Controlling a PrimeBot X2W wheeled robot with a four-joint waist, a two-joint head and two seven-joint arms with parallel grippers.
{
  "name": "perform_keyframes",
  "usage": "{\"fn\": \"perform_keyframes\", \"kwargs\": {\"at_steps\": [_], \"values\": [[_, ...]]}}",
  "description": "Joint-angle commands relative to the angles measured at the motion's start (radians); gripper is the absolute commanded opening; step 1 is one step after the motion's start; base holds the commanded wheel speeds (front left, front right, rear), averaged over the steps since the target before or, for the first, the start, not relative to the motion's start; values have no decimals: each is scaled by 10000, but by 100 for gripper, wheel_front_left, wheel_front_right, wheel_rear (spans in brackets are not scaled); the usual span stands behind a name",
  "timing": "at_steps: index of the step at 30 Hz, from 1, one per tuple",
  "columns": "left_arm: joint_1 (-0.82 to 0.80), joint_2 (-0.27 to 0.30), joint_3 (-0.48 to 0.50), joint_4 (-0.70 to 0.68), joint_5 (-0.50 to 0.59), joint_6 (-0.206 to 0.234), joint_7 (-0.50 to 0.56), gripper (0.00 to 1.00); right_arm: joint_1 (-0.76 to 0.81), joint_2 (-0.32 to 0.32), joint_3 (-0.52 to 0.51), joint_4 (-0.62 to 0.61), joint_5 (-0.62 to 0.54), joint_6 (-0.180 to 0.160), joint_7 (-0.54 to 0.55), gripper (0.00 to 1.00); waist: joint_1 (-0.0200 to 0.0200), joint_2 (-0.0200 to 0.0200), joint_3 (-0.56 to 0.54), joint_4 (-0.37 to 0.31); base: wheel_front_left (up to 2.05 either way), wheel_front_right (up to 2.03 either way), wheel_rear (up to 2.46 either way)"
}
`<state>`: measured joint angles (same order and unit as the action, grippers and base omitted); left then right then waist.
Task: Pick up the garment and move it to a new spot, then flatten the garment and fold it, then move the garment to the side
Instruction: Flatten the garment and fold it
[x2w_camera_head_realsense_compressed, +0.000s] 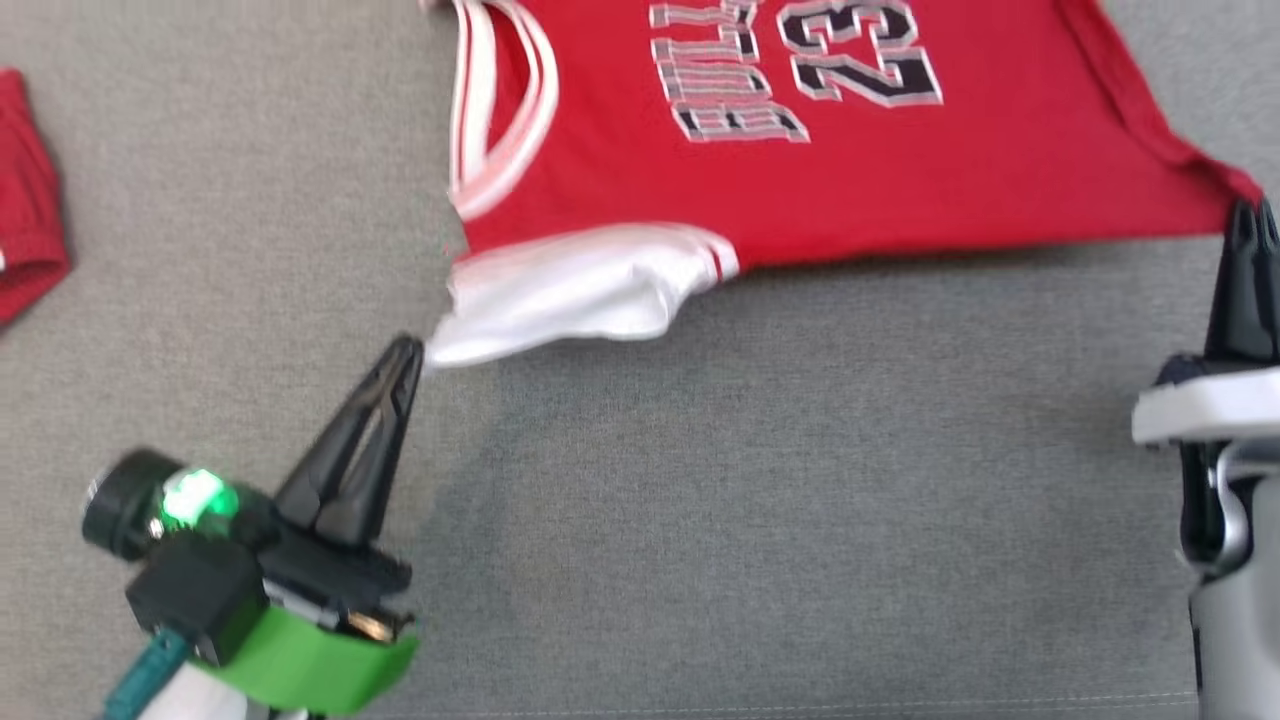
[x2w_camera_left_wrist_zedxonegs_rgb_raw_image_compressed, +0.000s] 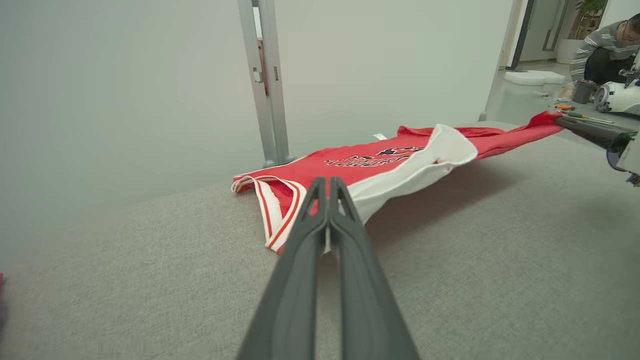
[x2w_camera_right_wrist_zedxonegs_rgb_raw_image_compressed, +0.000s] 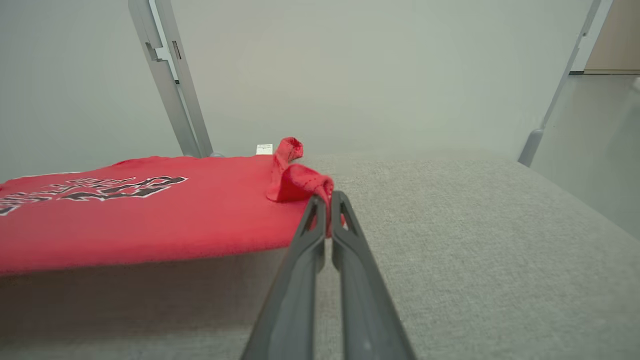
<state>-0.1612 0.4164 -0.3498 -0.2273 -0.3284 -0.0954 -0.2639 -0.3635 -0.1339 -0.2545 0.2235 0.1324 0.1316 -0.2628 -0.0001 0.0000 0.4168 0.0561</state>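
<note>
Jersey (x2w_camera_head_realsense_compressed: 850, 190), a red basketball top printed "23": its far part lies on the grey desk (x2w_camera_head_realsense_compressed: 800, 500), and its near edge is lifted clear, casting a shadow beneath.

Grip state: the left pincer (x2w_camera_head_realsense_compressed: 408, 350) is clamped on the near-left corner, where the white sleeve is. The right pincer (x2w_camera_head_realsense_compressed: 1252, 215) is clamped on a bunched red corner at the near-right.

Hazards:
- Each hold takes only a small tip of cloth. Uneven tension between the arms would likely pull one corner free.
- The white sleeve may be pressed into a crease if the jersey is laid down before it is straightened.
- The bunched right corner could set a wrinkle along that side.

Clearance: a wide bare stretch of desk lies toward the robot — the best room for a move. A second red garment (x2w_camera_head_realsense_compressed: 25, 250) sits at the far left, well apart. In the right wrist view the desk edge falls away to the right. Upright posts (x2w_camera_left_wrist_zedxonegs_rgb_raw_image_compressed: 267, 85) stand just behind the jersey.
</note>
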Motion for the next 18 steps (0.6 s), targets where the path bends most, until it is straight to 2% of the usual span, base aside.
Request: {"fn": "perform_keyframes", "kwargs": {"at_steps": [1, 9, 14, 18], "values": [[565, 20, 17, -125, -116, 62, -4, 0, 515, -12, -189, -250, 106, -17, -26, 0, 1, 0, -1216, -182, 0, 0, 0], [2232, 63, -208, -947, -342, 402, 218, 0, 2622, 235, -459, -1245, -17, -17, -26, 0, 1, 0, -1795, -212, 0, 0, 0], [2188, 144, -328, -841, -290, 401, 437, 0, 2730, 378, -294, -1052, -121, -17, -26, 0, 1, 0, -1853, -407, 0, 0, 0], [1703, -3, -427, -491, -220, 419, 631, 0, 2295, 455, -247, -499, -397, -16, -26, 0, 1, 0, -1751, -513, 0, 0, 0]]}}
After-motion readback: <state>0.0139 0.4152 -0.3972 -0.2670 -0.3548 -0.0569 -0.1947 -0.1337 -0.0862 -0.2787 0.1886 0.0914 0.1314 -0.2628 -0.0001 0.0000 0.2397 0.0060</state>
